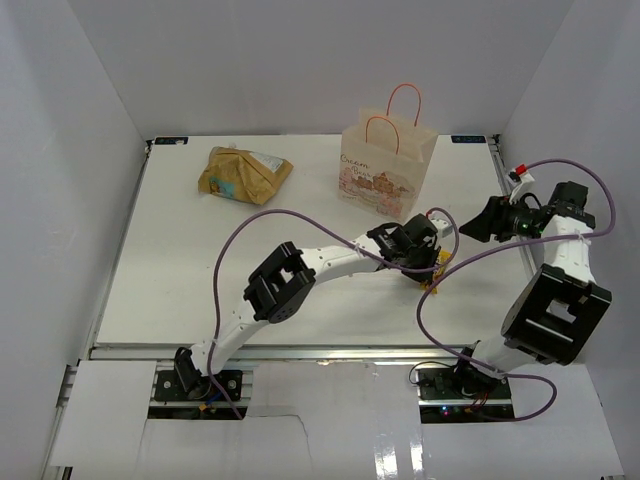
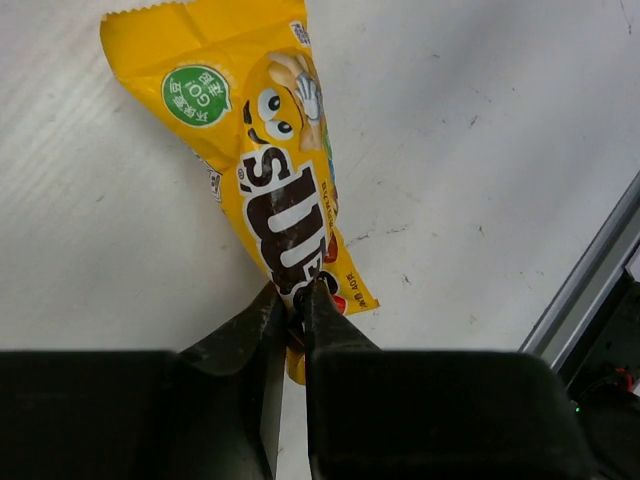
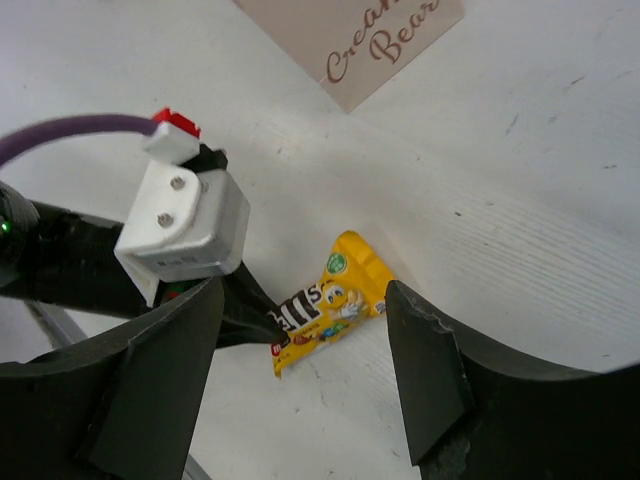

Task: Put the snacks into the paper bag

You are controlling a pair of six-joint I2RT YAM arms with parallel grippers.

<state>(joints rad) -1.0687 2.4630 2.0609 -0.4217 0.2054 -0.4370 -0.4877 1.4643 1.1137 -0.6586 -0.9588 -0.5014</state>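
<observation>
Fingers, left point(image 2: 335, 335): pressed together on one short end of the yellow packet point(image 2: 270, 160), pinching its crimped edge between the tips.
Left gripper point(image 1: 430, 274): low over the table point(image 1: 200, 280), right of centre, nearer the near edge than the far one; its arm reaches across from the near-left corner.
Yellow packet: lies on the table as far as the wrist views show, printed face up, its free end pointing away from the left gripper; it sits between the paper bag point(image 1: 385, 170) and the near edge, apart from the bag.
Fingers, right point(image 3: 190, 370): spread wide, nothing between them.
Right gripper point(image 1: 470, 226): raised near the right edge, pointing toward the packet and the left gripper, touching neither.
Paper bag: upright toward the far edge, right of centre, orange handles up, bear print facing the arms.
Tan bag point(image 1: 243, 175): lies crumpled toward the far edge, left of centre, well apart from the paper bag and from both grippers.
</observation>
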